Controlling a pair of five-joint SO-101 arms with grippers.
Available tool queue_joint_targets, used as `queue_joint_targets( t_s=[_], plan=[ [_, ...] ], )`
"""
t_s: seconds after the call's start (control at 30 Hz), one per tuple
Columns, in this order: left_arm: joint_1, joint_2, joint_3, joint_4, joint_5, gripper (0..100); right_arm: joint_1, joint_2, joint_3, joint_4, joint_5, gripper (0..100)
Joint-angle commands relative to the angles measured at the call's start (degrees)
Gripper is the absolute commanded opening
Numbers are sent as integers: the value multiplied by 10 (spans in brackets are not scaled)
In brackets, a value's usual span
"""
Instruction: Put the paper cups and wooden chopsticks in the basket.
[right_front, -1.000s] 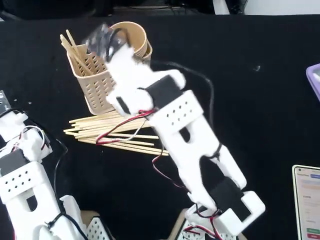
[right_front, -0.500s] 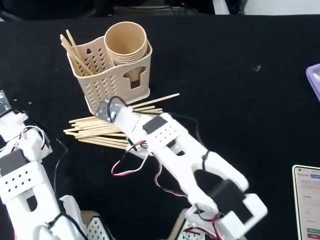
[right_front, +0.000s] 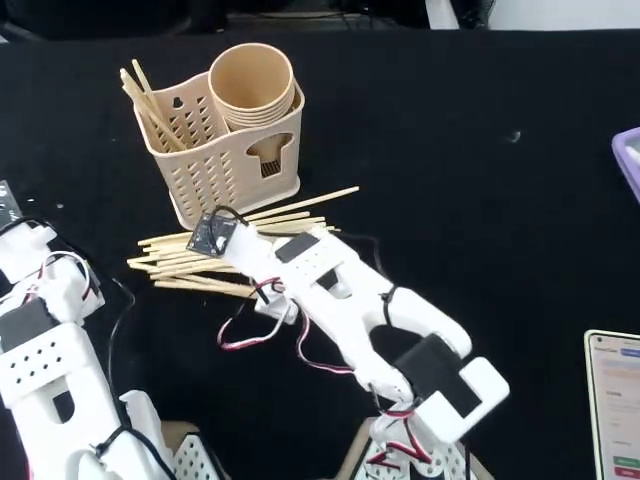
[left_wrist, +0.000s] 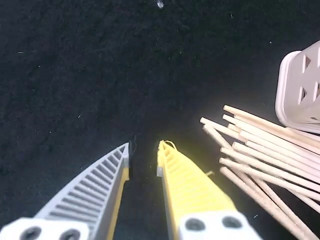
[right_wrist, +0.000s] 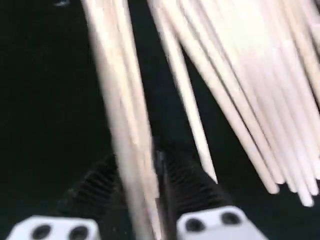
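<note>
While the right claw (right_front: 213, 236) sits low on the loose chopsticks (right_front: 170, 258) that lie on the black table (right_front: 480, 200), the basket (right_front: 225, 165) stands just beyond it, close by. From its own wrist, this claw (right_wrist: 142, 165) has two sticks (right_wrist: 125, 115) running straight through it. The rest of the pile (right_wrist: 235, 75) fans out to one side. The picture is too smeared to tell whether the claw is clamped on those two sticks or merely around them.

A stack of paper cups (right_front: 252, 85) stands upright in the basket compartment farther from the left claw. A few more chopsticks (right_front: 140, 95) lean out of the other compartment, the one on that claw's side.

Over bare table beside the pile hangs the left claw (left_wrist: 143, 148). A narrow gap shows between its grey finger (left_wrist: 107, 175) and its yellow finger (left_wrist: 185, 180), with nothing held. The ends of the loose chopsticks (left_wrist: 260, 150) lie just off its yellow side without touching it. A rounded corner of the basket (left_wrist: 300, 85) shows a little farther out on that same side. The left arm (right_front: 45, 340) stands well apart from the right claw.
</note>
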Motion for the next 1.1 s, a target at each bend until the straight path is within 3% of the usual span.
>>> queue_joint_targets(
  t_s=[0.0, 0.2, 0.57, 0.73, 1.07],
  plan=[
    [-1, -10, -6, -5, -2, 102, -2, -40, -8, 40, 3, 12],
    [-1, -10, -6, -5, -2, 102, -2, -135, -7, 116, 3, 11],
    [-1, -10, -6, -5, -2, 102, 33, -232, 26, 146, 6, 11],
    [0, -10, -6, -5, -2, 102, 84, -355, 25, 188, 35, 11],
    [-2, -10, -7, -5, -2, 102, 102, -589, 26, 252, 46, 11]
  ],
)
